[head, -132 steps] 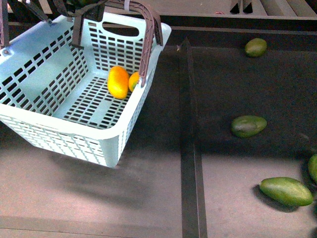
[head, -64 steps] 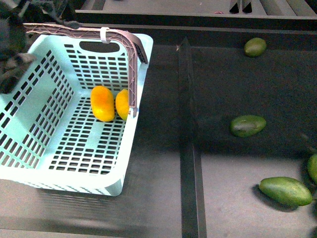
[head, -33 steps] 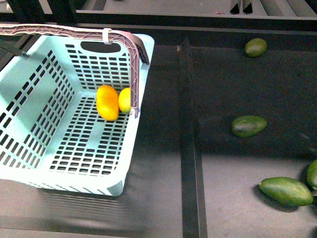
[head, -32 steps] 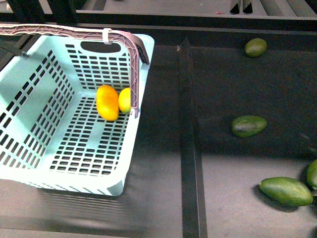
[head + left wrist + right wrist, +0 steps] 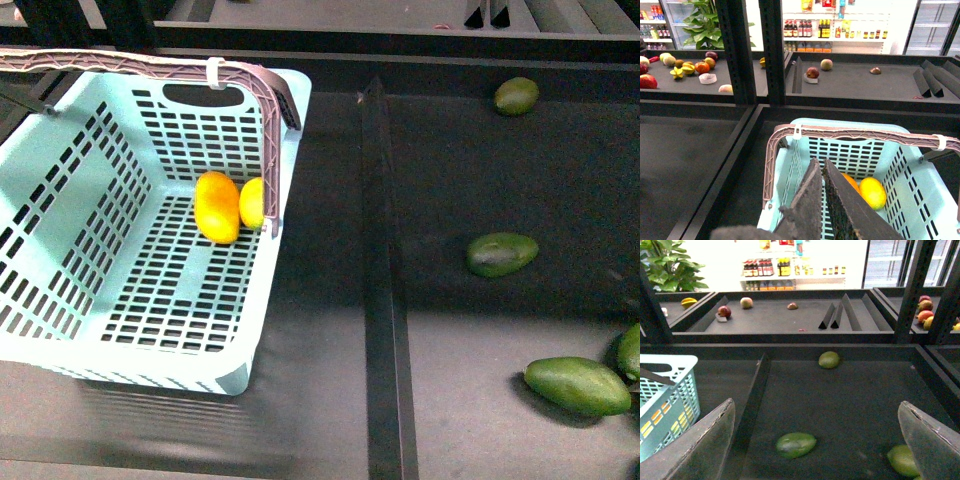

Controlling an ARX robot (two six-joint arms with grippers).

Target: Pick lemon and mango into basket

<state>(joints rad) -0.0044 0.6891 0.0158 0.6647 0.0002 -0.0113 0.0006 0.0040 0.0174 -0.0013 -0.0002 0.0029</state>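
Fruit sits inside the light teal slotted plastic basket (image 5: 120,250): the elongated yellow-orange mango (image 5: 217,207) lies on the slotted floor toward the far end wall, and the smaller plain yellow lemon (image 5: 252,202) rests just beside it, touching it, partly hidden behind the upright of the brown swing handle (image 5: 262,110). The handle stands raised over the far end of the basket, with a white tie (image 5: 213,71) looped round its top bar. The basket rests on the dark table (image 5: 320,400), left of a black divider strip (image 5: 383,300) that runs away from the camera.

Right of the divider, well apart from the basket, four green oval fruits (image 5: 501,254) lie on the table: one near the far edge, one in the middle, and two at the near right, the outermost cut by the picture's edge.

Neither arm shows in the front view. In the left wrist view the left end effector (image 5: 822,167) is clenched, its two dark fingers pressed together with nothing between them, above the basket's handle end, with the mango and lemon visible beyond. In the right wrist view the right end effector (image 5: 817,435) is released, its fingers (image 5: 705,445) spread wide over the table with the green fruits between and beyond them.
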